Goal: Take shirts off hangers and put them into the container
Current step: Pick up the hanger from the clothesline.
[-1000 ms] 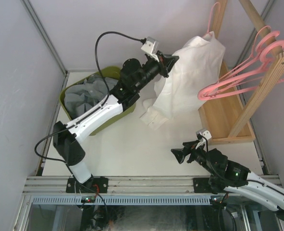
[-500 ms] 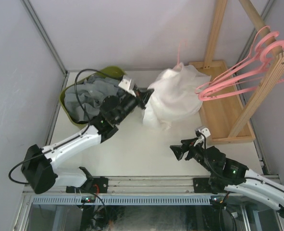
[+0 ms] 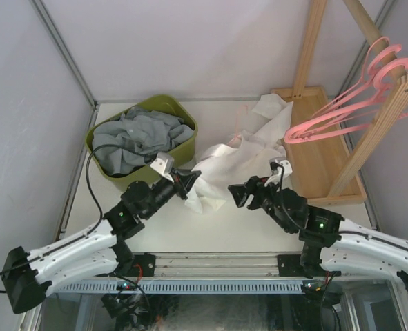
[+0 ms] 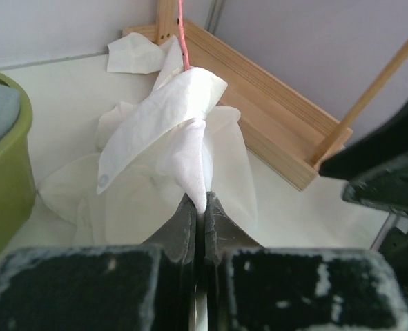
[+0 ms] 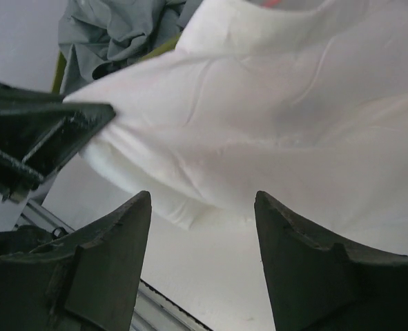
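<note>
Left gripper (image 4: 201, 207), pinched shut on a fold of the white shirt (image 3: 235, 155), is hauling it off the rack (image 3: 314, 165) onto mid-tabletop beside the far-left-corner tub (image 3: 161, 98), while right gripper (image 5: 202, 207), half open and empty, is narrowing over it, the hanger (image 4: 183, 31) seemingly still inside.

grey walls (image 3: 190, 48), wht table (image 3: 248, 224), wood rack (image 3: 324, 169)

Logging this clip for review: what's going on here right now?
The left gripper is shut on a white shirt lying on the table between the tub and the rack. The right gripper, open, faces the shirt from close by. A grey shirt is in the tub; pink hangers hang on the rack.
</note>
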`<action>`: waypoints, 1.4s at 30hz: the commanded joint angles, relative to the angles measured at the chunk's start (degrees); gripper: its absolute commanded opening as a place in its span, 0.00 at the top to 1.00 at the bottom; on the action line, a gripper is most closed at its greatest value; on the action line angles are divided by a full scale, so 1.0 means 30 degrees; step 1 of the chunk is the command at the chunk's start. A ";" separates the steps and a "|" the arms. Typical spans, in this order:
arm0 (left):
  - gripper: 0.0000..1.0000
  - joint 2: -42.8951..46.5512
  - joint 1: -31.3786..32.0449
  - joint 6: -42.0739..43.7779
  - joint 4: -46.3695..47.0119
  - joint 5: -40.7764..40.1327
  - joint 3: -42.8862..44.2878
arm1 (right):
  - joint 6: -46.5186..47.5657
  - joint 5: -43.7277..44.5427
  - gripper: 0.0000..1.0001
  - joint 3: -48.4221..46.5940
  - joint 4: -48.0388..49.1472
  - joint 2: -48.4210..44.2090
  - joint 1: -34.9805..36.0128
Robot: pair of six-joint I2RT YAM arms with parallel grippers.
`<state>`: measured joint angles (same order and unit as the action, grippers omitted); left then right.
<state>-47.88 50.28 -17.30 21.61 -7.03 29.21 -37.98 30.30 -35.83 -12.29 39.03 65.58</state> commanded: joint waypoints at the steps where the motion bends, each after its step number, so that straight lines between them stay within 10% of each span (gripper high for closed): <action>1: 1.00 0.2217 0.1812 0.1101 -0.1734 -0.2102 -0.1126 | -0.1174 0.5085 0.38 -0.1959 0.0531 0.2309 0.2176; 12: 1.00 0.4413 0.7648 0.2750 -0.4761 -0.9117 -0.2377 | -0.6008 0.9289 0.35 -0.5269 -0.1638 0.6887 0.3800; 21: 1.00 0.2684 1.0294 0.4429 -0.4564 -1.1980 -0.1556 | -1.3258 0.7169 0.32 -0.7340 -0.7011 0.9477 0.2145; 42: 1.00 0.1222 1.1929 0.5386 -0.4797 -1.2394 -0.0025 | -1.3499 0.4996 0.36 -0.7594 -0.6652 1.1573 0.0859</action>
<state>-43.48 85.25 -2.92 6.92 -43.00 24.45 -79.92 47.09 -56.34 -35.38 73.01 69.12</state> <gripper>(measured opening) 0.029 0.646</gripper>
